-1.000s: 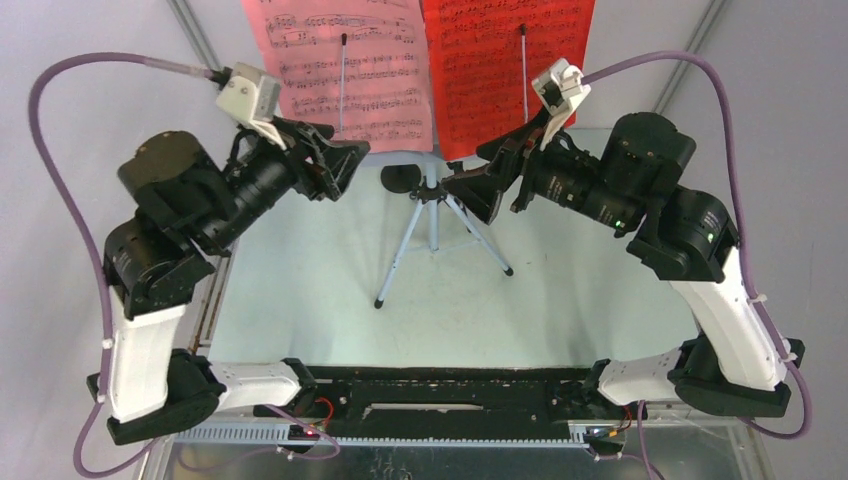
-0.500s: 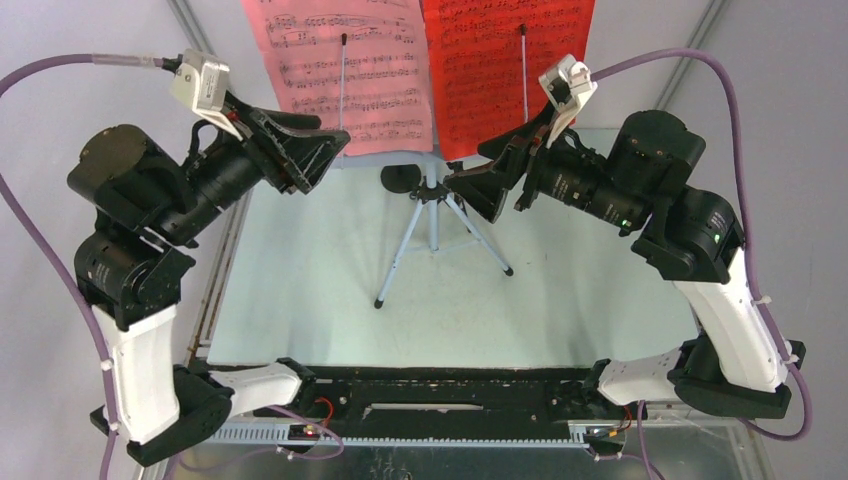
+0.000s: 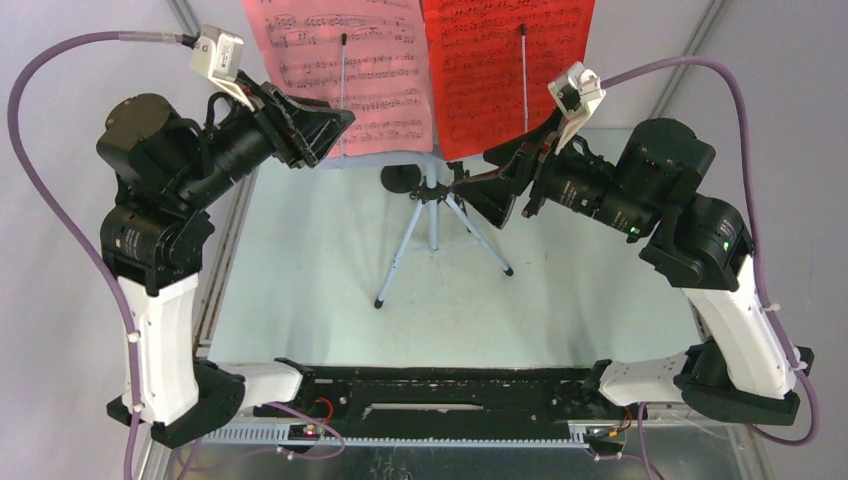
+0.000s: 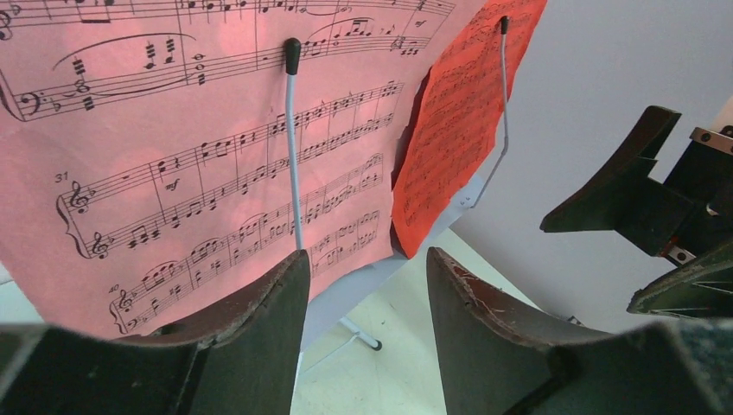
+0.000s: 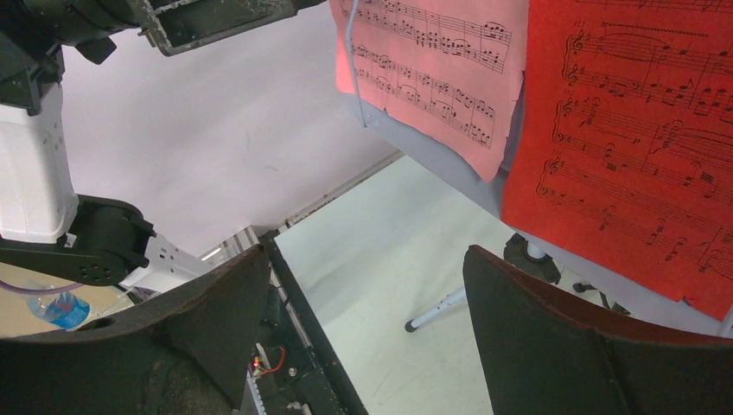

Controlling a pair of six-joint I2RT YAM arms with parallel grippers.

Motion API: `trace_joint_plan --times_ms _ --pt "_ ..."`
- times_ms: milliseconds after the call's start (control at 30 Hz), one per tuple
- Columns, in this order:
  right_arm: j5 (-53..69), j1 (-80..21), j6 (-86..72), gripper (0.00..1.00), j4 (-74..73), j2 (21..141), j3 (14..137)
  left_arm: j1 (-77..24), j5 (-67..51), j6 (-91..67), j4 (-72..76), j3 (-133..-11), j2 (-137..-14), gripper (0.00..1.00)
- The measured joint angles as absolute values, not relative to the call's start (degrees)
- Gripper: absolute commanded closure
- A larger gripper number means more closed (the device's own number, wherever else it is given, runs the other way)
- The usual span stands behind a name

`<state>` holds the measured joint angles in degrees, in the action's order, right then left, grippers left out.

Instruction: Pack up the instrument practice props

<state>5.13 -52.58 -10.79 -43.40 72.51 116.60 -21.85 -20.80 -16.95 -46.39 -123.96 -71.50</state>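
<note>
Entry: the stand is up at the far middle of the table (image 3: 560,290), on its tripod (image 3: 435,235).

- Pink sheet (image 3: 340,70) is on the left of the music desk (image 4: 363,285) and red sheet (image 3: 500,70) on the right. Each is pinned by a thin wire arm (image 4: 292,147).
- Left gripper (image 3: 338,140) is at the pink sheet's lower edge, jaws partly apart, nothing between them.
- Right gripper (image 3: 478,180) is below the red sheet's lower edge, jaws wide apart, holding nothing.

Handling, my judgement: the sheets are light, limp paper that tears easily, and they will curl once free. I would pinch a bottom corner that hangs past the desk, then draw the sheet out sideways from under the wire rather than pull straight down. The stand looks top-heavy on thin legs, so a hard tug could tip it. For the stand itself, I would grip the centre post.
</note>
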Motion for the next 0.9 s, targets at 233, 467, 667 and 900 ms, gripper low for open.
trace_joint_plan --times_ms 233,467,667,900 --pt "5.10 -52.58 -10.76 0.12 -43.38 72.10 116.40 -20.97 -20.80 -16.91 -46.26 -123.96 -72.16 0.46" --pt "5.04 -52.58 -10.57 0.18 -43.24 70.74 115.09 -20.80 -21.26 -16.93 -45.41 -123.94 -74.22 0.53" --pt "4.97 -52.58 -10.39 0.18 -43.00 70.11 115.02 -20.73 -21.23 -16.93 -45.06 -123.92 -74.59 0.55" --pt "4.97 -52.58 -10.33 0.19 -42.94 69.56 114.78 -20.60 -20.91 -16.58 -44.62 -123.72 -74.52 0.51"
